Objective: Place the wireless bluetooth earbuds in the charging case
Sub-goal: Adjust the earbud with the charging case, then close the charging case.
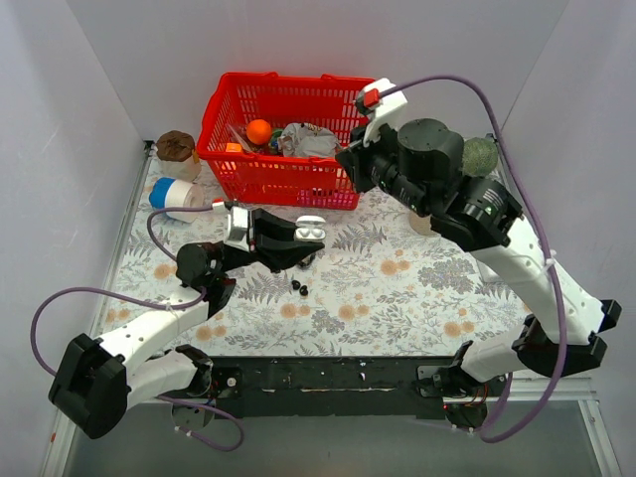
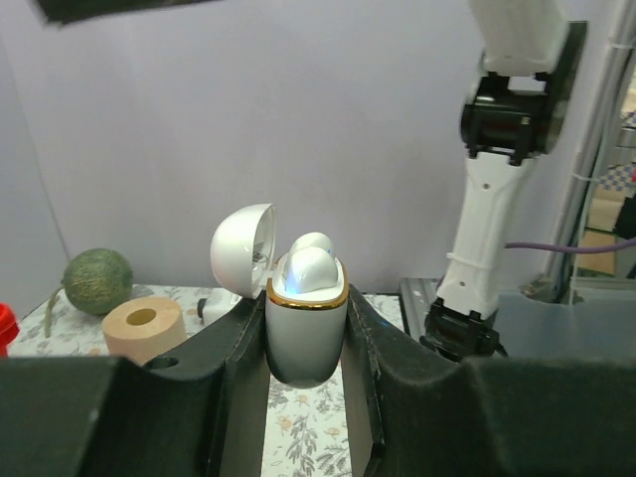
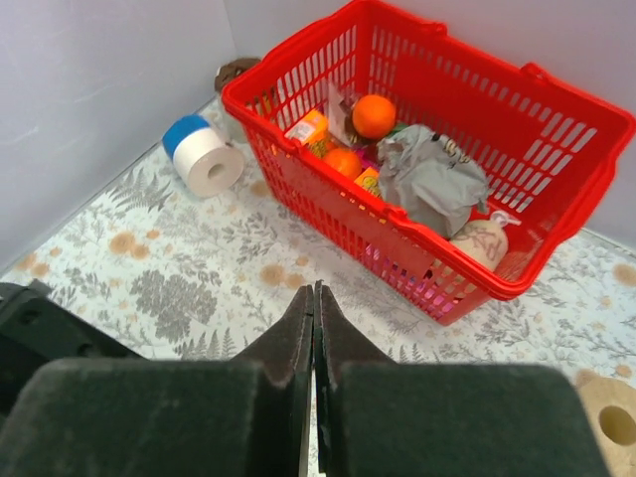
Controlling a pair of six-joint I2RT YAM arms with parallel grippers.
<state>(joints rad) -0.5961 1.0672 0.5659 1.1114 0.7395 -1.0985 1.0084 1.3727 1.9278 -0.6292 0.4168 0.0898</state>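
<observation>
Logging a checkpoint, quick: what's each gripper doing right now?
Left gripper: shut on the charging case.
Right gripper: shut, holding nothing.

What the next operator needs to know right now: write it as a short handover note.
Left gripper: shut on the charging case, held upright with its lid open.
Right gripper: shut, empty, up near the red basket.
Done: the white earbuds sit in the case.
Left: the black earbuds lie loose on the table beside the left gripper. The lid is not yet closed.
</observation>
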